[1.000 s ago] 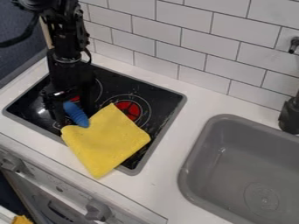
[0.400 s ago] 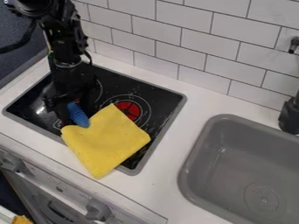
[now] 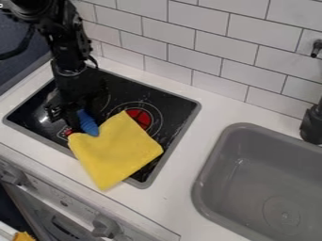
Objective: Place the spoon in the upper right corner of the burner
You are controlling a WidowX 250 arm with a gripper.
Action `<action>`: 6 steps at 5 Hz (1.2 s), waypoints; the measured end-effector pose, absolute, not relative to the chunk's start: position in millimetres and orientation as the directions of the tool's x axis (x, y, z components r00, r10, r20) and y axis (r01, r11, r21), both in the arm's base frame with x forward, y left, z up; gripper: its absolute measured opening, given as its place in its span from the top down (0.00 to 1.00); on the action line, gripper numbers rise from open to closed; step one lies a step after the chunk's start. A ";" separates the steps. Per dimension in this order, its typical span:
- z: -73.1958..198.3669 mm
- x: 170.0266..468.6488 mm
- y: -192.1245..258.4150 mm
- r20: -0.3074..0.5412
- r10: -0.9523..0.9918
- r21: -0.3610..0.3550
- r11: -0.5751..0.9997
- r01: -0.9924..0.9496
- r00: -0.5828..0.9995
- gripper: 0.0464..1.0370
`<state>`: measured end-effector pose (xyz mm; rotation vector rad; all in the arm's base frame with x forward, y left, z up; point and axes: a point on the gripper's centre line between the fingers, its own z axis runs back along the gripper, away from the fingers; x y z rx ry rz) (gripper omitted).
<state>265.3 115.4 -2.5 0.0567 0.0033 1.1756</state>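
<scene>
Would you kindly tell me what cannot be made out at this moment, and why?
All in the camera view:
- Upper end of the blue object: hidden by the gripper.
- Stovetop beneath the yellow cloth: covered.
- Black fixture: cut off by the right edge.
- Small yellow item: cut off by the bottom edge.

A kitchen, or a mock-up of one — black cooktop [image 3: 178, 123] with red burner rings, grey sink [image 3: 209, 175], dark faucet [image 3: 311, 123], white wall tiles [image 3: 195, 44] and control knobs [image 3: 106, 226] below the white counter [image 3: 179, 181].
</scene>
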 end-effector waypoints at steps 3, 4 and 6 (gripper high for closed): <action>31.2 262.9 98.0 -0.021 0.929 0.005 0.370 -0.929 0.369 0.61; 48.8 278.1 77.8 -0.027 0.927 -0.056 0.371 -0.927 0.373 0.61; 32.9 319.4 26.4 -0.055 0.931 -0.174 0.348 -0.921 0.362 0.61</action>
